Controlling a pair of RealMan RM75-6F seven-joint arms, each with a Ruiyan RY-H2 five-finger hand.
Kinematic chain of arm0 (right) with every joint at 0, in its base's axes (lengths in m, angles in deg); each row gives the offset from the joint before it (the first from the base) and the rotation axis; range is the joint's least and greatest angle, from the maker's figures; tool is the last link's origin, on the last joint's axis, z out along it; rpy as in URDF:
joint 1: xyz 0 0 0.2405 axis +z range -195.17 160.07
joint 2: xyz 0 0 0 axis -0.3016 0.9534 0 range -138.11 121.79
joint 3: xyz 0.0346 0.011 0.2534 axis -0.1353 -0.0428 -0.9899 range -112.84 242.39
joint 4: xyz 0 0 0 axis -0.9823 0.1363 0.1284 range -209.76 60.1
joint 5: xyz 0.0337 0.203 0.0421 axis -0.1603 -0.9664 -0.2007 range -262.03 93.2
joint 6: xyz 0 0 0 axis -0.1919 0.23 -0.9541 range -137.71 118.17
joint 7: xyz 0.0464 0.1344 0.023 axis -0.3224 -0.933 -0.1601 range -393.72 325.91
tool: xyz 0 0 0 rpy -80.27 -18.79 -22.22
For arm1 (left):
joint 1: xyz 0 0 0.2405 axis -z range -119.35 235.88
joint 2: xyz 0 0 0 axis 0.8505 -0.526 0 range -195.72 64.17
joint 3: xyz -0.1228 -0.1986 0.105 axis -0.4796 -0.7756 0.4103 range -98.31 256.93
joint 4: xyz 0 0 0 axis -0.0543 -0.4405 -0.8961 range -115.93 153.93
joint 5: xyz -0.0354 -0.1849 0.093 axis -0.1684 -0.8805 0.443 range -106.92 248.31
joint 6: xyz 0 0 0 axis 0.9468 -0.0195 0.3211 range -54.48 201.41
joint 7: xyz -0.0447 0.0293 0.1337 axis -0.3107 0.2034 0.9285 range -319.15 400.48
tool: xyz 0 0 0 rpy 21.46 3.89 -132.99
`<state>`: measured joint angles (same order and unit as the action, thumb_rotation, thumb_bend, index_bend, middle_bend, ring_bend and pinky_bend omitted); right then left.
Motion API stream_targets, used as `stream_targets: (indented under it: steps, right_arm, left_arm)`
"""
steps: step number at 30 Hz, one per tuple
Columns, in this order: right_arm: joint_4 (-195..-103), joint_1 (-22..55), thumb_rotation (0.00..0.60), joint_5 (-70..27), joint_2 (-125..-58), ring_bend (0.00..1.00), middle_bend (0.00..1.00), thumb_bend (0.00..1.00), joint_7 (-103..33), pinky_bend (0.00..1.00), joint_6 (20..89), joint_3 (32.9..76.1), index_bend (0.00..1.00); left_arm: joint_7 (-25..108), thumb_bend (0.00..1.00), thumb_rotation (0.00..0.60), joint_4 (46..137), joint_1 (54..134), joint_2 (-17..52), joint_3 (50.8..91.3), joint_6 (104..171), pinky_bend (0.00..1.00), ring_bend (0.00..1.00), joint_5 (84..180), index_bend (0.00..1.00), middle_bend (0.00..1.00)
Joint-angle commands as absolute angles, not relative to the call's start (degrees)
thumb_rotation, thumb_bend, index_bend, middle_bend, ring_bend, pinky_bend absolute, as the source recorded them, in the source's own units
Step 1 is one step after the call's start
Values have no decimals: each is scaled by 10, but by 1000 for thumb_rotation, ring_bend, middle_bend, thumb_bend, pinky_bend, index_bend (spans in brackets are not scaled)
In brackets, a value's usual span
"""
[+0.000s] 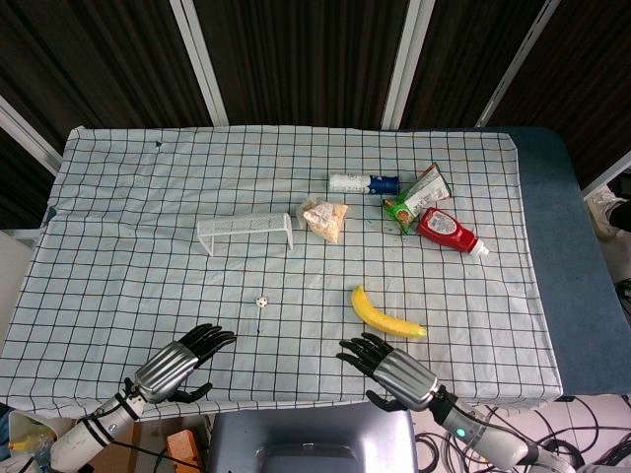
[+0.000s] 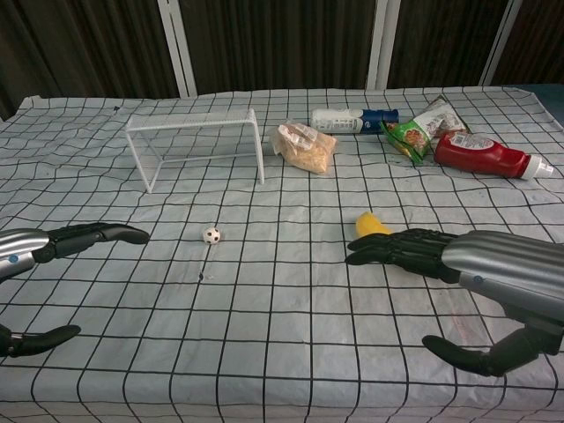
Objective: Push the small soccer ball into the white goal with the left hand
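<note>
The small soccer ball [image 1: 261,302] [image 2: 211,234] lies on the checked cloth, a short way in front of the white goal [image 1: 245,231] [image 2: 196,142], whose open mouth faces the near side. My left hand [image 1: 180,365] [image 2: 55,254] hovers open near the front left edge, fingers stretched forward, to the left of the ball and nearer the front edge, not touching it. My right hand [image 1: 390,367] [image 2: 467,269] is also open at the front right, its fingers partly covering the banana in the chest view.
A banana [image 1: 385,313] [image 2: 371,226] lies just ahead of my right hand. Behind it sit a snack bag [image 1: 325,218], a white bottle [image 1: 363,183], a green packet [image 1: 417,197] and a red ketchup bottle [image 1: 449,233]. The table edge [image 1: 296,406] runs close to both hands.
</note>
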<state>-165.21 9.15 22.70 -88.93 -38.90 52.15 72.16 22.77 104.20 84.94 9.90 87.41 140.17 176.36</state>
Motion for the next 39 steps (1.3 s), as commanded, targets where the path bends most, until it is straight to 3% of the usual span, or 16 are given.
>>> stream_targets:
  steps: [1, 11, 17, 19, 24, 28, 31, 39]
  right_arm:
    - [-1651, 93, 600, 226, -889, 0, 0, 426, -388, 0, 525, 725, 0]
    - [-1641, 88, 600, 221, -868, 0, 0, 425, -383, 0, 562, 728, 0]
    - [-1634, 32, 600, 170, -796, 0, 0, 425, -310, 0, 630, 719, 0]
    - [-1622, 0, 600, 148, -777, 0, 0, 426, -294, 0, 673, 713, 0]
    - [-1607, -57, 600, 94, -746, 0, 0, 426, -320, 0, 742, 699, 0]
    - [-1603, -85, 600, 51, -741, 0, 0, 426, -317, 0, 763, 682, 0]
    - [-1602, -89, 600, 40, -743, 0, 0, 426, -330, 0, 755, 677, 0]
    - [-1603, -89, 600, 47, -736, 0, 0, 426, -339, 0, 737, 677, 0]
  left_arm:
    - [225, 400, 600, 1038, 852, 102, 876, 1402, 55, 8, 1761, 0, 63]
    - [256, 406, 600, 1018, 854, 115, 868, 1402, 55, 9, 1734, 0, 64]
    - [367, 428, 600, 979, 817, 124, 837, 1433, 54, 16, 1673, 1, 71]
    - [395, 449, 600, 960, 801, 132, 833, 1445, 54, 18, 1655, 48, 78]
    - [413, 486, 600, 909, 761, 179, 832, 1500, 54, 19, 1645, 368, 87]
    - [441, 570, 600, 845, 740, 251, 830, 1544, 53, 17, 1657, 498, 117]
    - [450, 656, 600, 817, 737, 299, 832, 1550, 53, 8, 1664, 553, 117]
    - [473, 694, 600, 775, 765, 383, 818, 1519, 44, 1, 1668, 587, 116]
